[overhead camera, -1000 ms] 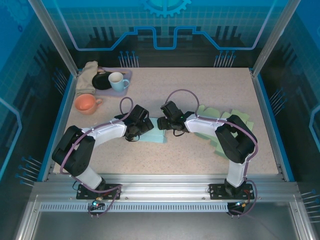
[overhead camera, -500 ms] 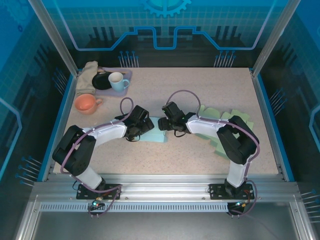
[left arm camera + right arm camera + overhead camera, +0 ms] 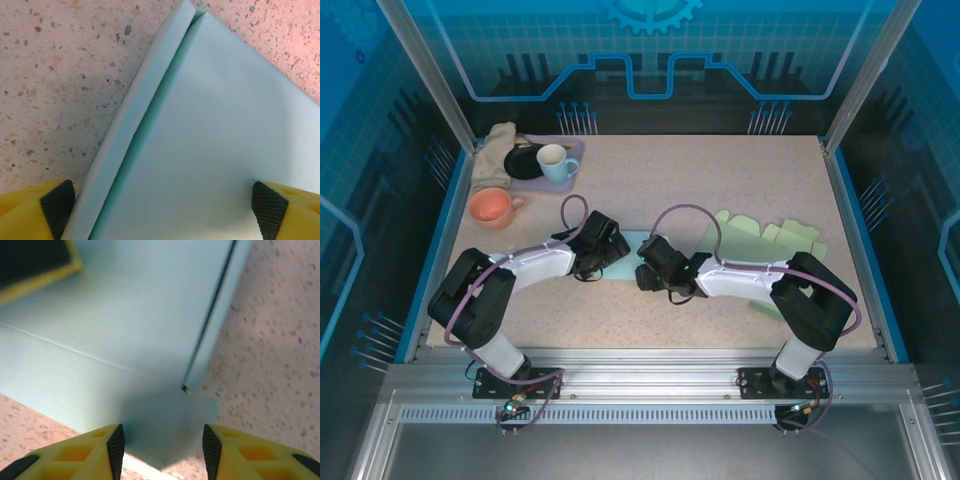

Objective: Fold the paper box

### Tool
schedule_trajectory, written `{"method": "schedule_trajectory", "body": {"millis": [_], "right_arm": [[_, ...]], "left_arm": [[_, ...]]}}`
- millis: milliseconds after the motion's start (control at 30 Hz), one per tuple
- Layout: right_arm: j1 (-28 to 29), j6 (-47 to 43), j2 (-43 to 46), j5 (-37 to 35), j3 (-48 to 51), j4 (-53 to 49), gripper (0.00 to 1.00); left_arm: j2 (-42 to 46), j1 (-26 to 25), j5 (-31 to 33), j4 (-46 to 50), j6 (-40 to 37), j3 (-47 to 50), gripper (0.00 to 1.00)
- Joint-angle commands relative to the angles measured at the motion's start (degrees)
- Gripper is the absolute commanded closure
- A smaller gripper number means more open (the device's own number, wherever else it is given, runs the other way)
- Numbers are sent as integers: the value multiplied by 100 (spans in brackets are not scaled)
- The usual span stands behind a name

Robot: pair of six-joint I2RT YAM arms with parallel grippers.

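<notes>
The light blue paper box (image 3: pixel 637 240) lies flat on the speckled table between both arms. In the left wrist view the paper box (image 3: pixel 210 130) shows one long side flap folded over along its left edge. My left gripper (image 3: pixel 162 210) is open wide and low over the sheet, and its pads (image 3: pixel 57 207) straddle the panel. My left gripper (image 3: pixel 610 255) sits on the sheet's left part. My right gripper (image 3: pixel 646 270) is at the near right corner. It is open (image 3: pixel 162 447), with a corner flap of the paper box (image 3: pixel 165 420) lying between its fingers (image 3: pixel 116 447).
Flat pale green box blanks (image 3: pixel 770 240) lie behind and beneath the right arm. At the back left are an orange cup (image 3: pixel 492 207), a blue mug (image 3: pixel 555 160), a black plate (image 3: pixel 525 162) on a purple tray (image 3: pixel 572 148), and a beige cloth (image 3: pixel 495 150).
My right gripper has swung from the far right side of the blue sheet toward the near edge, uncovering more of the green blanks. The left gripper has barely moved.
</notes>
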State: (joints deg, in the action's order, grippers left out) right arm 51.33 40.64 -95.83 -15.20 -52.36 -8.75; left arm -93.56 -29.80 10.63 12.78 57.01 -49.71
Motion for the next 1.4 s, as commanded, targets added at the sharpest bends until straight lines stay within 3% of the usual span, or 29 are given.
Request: {"method": "schedule_trajectory", "body": {"millis": [0, 333, 767, 1367], "right_arm": [[-1, 296, 210, -22, 140, 295, 54], [-183, 521, 131, 772, 411, 782, 57], [-220, 392, 160, 1072, 445, 1025, 62], [-46, -148, -47, 264, 506, 1137, 66]], "left_arm": [[-215, -19, 27, 436, 38, 259, 7], [-198, -17, 69, 482, 32, 225, 7], [-198, -20, 66, 511, 3, 208, 8], [-273, -25, 71, 454, 12, 241, 8]]}}
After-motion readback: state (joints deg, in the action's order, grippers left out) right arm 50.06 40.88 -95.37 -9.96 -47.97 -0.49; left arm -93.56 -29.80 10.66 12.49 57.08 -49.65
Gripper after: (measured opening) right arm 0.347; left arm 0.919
